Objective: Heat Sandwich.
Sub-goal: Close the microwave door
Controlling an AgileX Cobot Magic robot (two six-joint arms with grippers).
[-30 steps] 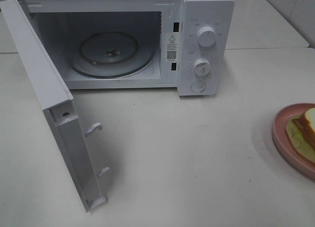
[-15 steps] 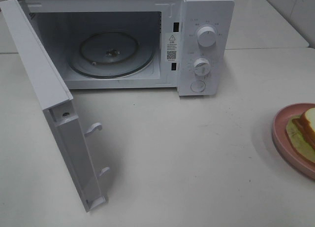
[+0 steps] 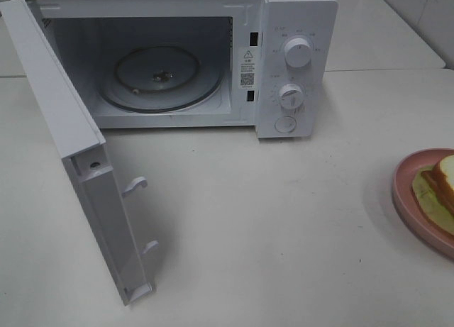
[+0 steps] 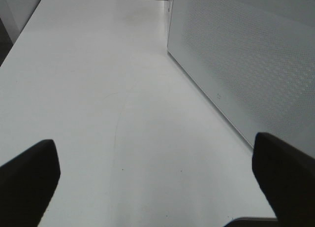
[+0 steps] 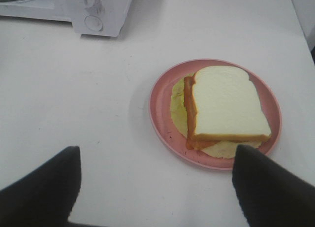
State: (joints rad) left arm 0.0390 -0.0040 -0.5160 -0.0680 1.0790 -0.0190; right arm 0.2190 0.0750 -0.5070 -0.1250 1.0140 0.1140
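Sandwich (image 5: 224,106) flat on pink plate (image 5: 160,106), at counter (image 3: 284,220) right edge, well apart from microwave (image 3: 294,64). Microwave door (image 3: 71,150) swung wide, glass turntable (image 3: 159,77) bare. Right gripper (image 5: 155,187) spread, above counter near plate, holding nothing. Left gripper (image 4: 157,173) spread, beside door, holding nothing.

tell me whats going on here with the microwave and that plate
Nothing is being held right now. The microwave stands with its door swung wide open and the glass turntable bare. The sandwich sits on the pink plate off to the right. The right gripper hovers open near it; the left gripper is open over bare table.
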